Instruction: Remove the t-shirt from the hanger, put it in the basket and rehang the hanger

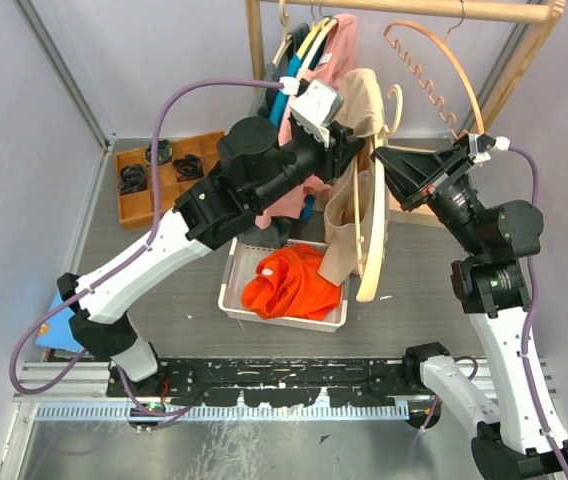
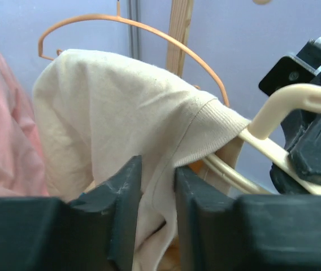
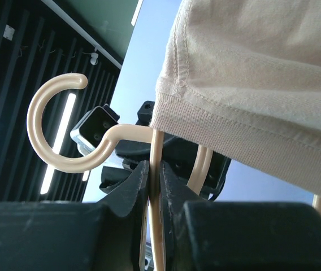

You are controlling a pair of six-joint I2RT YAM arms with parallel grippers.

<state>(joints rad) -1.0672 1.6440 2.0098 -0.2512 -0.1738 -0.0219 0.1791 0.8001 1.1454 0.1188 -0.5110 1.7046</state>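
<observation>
Left fingers [image 2: 121, 197] pinch t-shirt [image 2: 121, 96] — right fingers [image 3: 129, 195] clamp hanger [image 3: 128, 131].

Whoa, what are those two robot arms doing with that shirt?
They're working on taking a cream t-shirt off its hanger. The right gripper pinches the hanger's thin bar and holds it up in the air. The left gripper has a fold of the t-shirt between its fingers. The t-shirt isn't off yet: it is draped over the hanger.
</observation>
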